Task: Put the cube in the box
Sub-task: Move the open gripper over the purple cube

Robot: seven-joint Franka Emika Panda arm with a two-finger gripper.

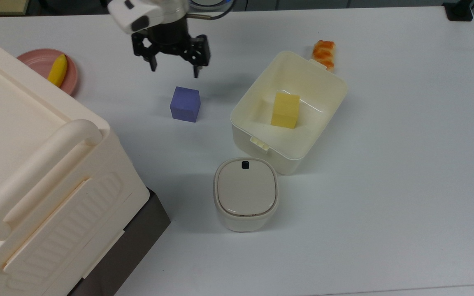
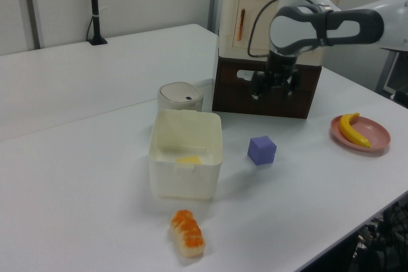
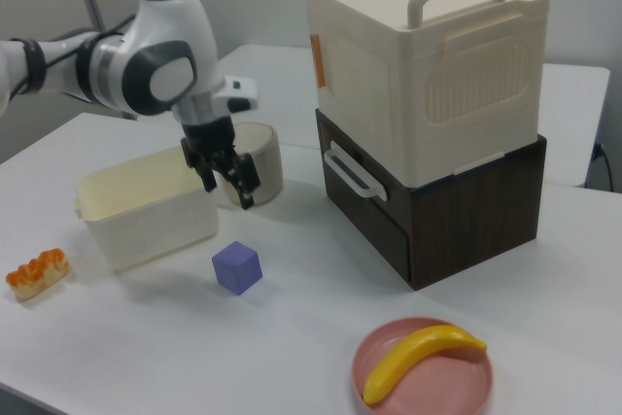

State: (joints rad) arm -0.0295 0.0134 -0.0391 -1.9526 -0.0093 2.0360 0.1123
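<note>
No readable text

No letters, numbers, brand marks or signs can be made out on any surface in the top view, the left view or the right view.

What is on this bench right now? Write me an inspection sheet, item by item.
Surface: white table, flat and dry.
Job's things: purple-blue cube sits on the table, apart from the box and at the top view's left of it. The box is open and holds a yellow block.
Clutter: lidded small container beside the box; sushi piece by the box's far corner; banana on a pink plate; big handled bin on a dark wooden crate.
Grippers: gripper open, empty, above the table near the cube.
Cables: nothing seen on the table.
Surroundings: black post at the far edge.
</note>
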